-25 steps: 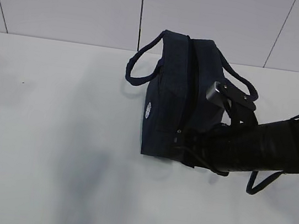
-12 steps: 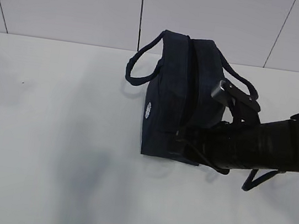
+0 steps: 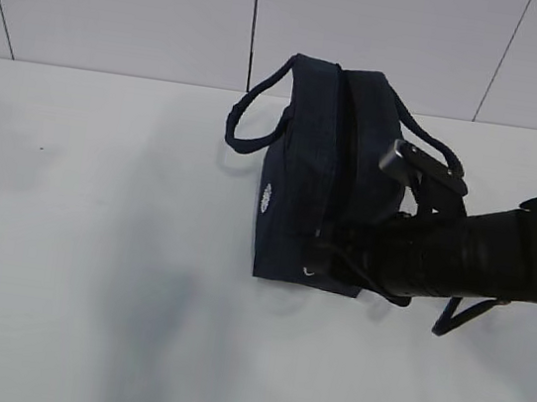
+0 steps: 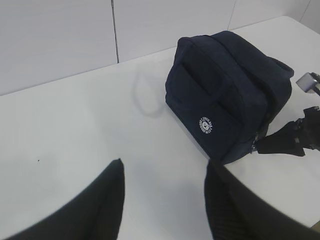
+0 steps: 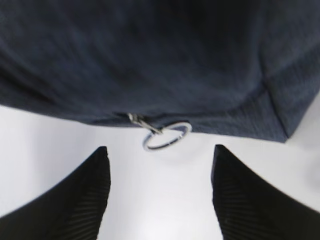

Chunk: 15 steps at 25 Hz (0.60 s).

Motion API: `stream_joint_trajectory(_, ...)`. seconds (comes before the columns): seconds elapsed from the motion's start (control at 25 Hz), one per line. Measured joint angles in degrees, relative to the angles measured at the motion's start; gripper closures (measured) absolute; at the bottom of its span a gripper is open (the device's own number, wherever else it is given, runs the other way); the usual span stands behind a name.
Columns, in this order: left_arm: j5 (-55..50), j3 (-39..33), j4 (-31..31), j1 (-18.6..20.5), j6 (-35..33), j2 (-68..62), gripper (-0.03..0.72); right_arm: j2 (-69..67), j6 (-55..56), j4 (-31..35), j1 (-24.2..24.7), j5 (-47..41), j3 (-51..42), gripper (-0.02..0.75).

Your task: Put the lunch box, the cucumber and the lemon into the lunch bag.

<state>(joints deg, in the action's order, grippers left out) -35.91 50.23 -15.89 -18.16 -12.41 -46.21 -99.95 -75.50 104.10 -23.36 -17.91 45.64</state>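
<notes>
The dark navy lunch bag (image 3: 318, 168) stands zipped on the white table, its round white logo (image 4: 205, 125) facing left. My right gripper (image 3: 326, 257) reaches in from the right to the bag's near lower corner. In the right wrist view its fingers (image 5: 160, 148) stand open on either side of the metal ring pull (image 5: 167, 136), which hangs just beyond the tips, untouched. My left gripper (image 4: 164, 162) hovers open over bare table, left of the bag (image 4: 225, 95). The lunch box, the cucumber and the lemon are out of view.
The bag's two loop handles (image 3: 249, 123) stick out to either side. A black cable loop (image 3: 463, 313) hangs under the right arm. A tiled wall (image 3: 126, 1) runs along the table's far edge.
The right arm has shifted slightly at the bag's near corner, its height about the same. The ring pull now glints below the bag's corner. The bag has not moved.
</notes>
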Motion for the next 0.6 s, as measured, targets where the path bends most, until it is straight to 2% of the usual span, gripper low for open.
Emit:
stream_joint_trajectory(0.4, 0.0, 0.0, 0.0, -1.7, 0.0, 0.0, 0.317, -5.4, -0.1, 0.1, -0.1, -1.1, 3.1, 0.264)
stream_joint_trajectory(0.6, 0.0, 0.0, 0.0, -1.7, 0.0, 0.0, 0.317, -5.5, -0.2, 0.2, -0.1, -1.1, 3.6, 0.352)
